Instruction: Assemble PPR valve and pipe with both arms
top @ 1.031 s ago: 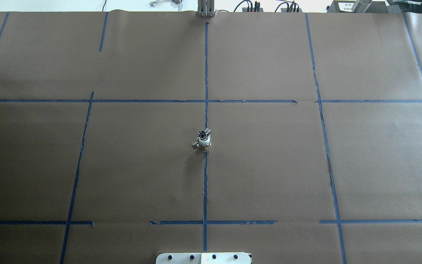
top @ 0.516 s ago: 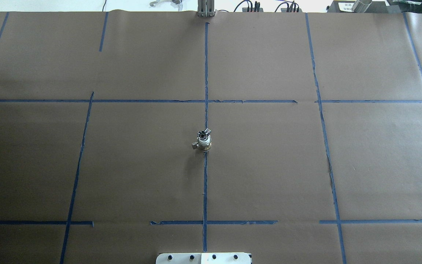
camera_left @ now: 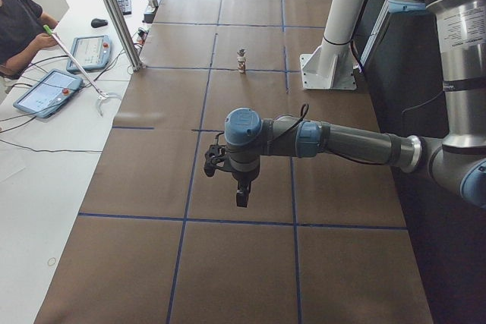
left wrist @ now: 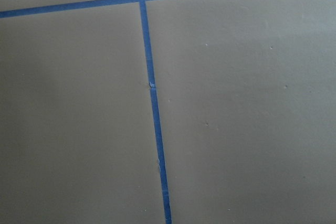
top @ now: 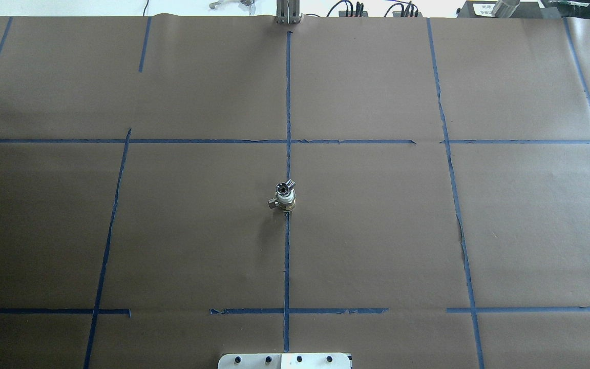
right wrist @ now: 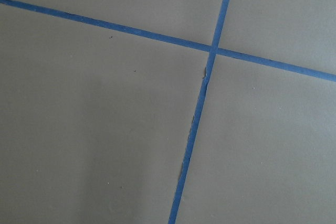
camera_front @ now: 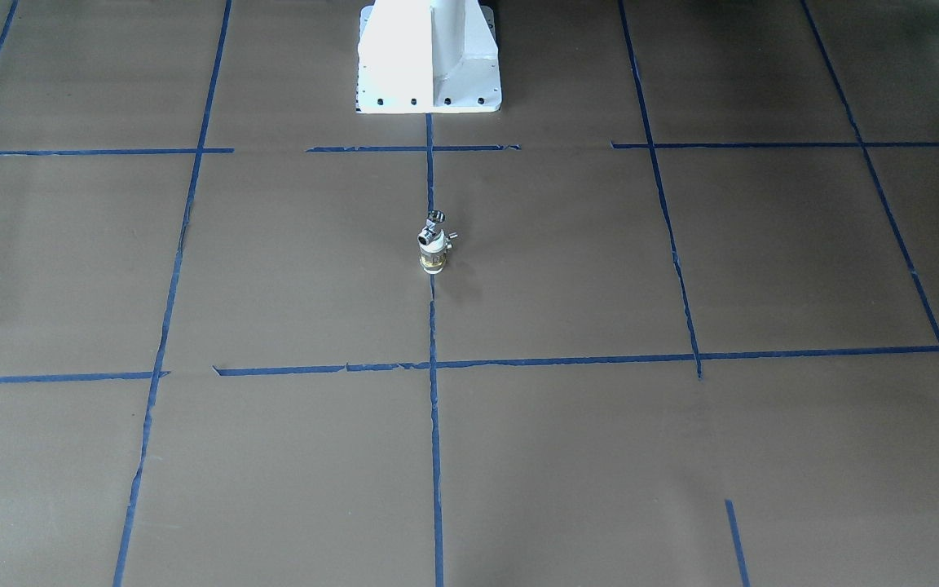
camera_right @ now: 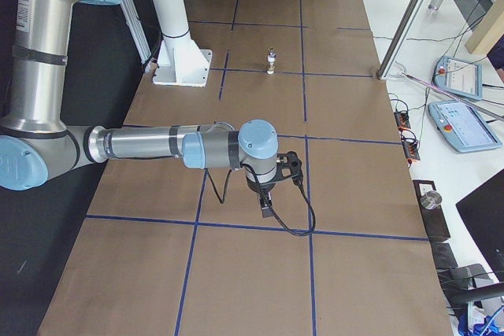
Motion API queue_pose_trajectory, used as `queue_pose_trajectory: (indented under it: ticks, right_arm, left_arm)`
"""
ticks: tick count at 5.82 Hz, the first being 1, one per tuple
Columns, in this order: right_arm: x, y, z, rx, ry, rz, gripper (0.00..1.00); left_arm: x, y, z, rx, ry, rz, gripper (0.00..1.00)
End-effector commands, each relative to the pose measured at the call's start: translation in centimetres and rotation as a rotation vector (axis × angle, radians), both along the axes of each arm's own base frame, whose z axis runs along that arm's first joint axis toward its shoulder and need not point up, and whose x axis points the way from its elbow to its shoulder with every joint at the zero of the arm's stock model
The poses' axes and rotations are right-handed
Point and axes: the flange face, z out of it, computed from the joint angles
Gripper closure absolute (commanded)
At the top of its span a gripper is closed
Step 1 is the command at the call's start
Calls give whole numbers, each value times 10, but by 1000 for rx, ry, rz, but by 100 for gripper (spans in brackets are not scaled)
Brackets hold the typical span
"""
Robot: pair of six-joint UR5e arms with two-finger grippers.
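The PPR valve [top: 285, 188] and the pipe [top: 287, 206] stand joined as 1 upright stack near the middle of the table [top: 377, 230], right on the central blue tape line [top: 287, 266]. The chrome valve sits on top and the pipe's brass collar is at the bottom, resting on the brown paper. From the front-facing camera the stack stands in front of the white pedestal base [camera_front: 429, 57], well apart from it, with a short port pointing to that view's right.

Neither arm is near the stack. In the left side view the left arm [camera_left: 334, 138] stretches out level over the table's near part, and the left gripper [camera_left: 241, 199] hangs pointing down above the paper, well apart from the parts. I cannot tell whether its claw is open or closed. In the right side view the right arm [camera_right: 150, 145] reaches out the same way, its right gripper [camera_right: 266, 208] pointing down well above a blue tape line. Its claw state cannot be judged either. Nothing is seen held by either claw.

Both wrist cameras show only brown paper and crossing blue tape. An operator [camera_left: 19, 20] sits beside 2 handheld control tablets [camera_left: 49, 90] at the table's far edge
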Motion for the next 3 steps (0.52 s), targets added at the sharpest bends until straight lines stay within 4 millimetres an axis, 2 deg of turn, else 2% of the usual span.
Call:
queue_pose_trajectory:
  ticks: [1, 3]
  right_arm:
    - [-1, 3, 11, -17, -12, -8, 0]
    - [-2, 11, 16, -34, -47, -8, 0]
  left_arm:
    - [-1, 0, 4, -8, -3, 2, 0]
    - [-1, -12, -4, 22, -2, 3, 0]
